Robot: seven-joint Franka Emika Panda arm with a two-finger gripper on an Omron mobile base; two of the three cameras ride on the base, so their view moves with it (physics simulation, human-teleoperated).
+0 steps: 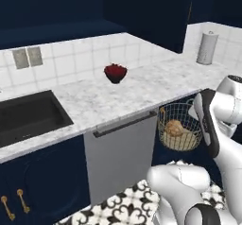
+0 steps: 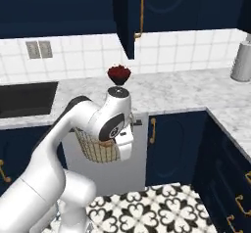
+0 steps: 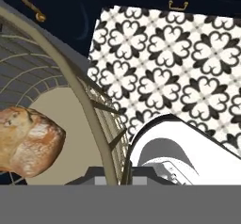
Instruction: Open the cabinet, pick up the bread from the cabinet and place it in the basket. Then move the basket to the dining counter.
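— What is your gripper [image 3: 113, 173] doing?

— It is clamped narrow on the rim of the basket [image 1: 179, 127]. I carry the basket in the air, off the near edge of the counter [image 1: 142, 84], above the tiled floor [image 3: 188, 68]. The bread [image 1: 174, 128] lies inside on the pale bottom.

— What could go wrong?

— I judge the hold thin: one wire edge between my fingers. If the basket tips on the swing, the bread may roll out. The basket also hangs near the grey panel [image 1: 120, 155], so a wide turn could knock it.

— Do the views differ?

— The hand view shows the rim between my fingers and the bread close up. The left base view shows the whole basket; in the right base view my arm covers most of it, but the open cabinet [image 2: 128, 16] shows there. The dark red bowl [image 1: 115, 73] sits far back.
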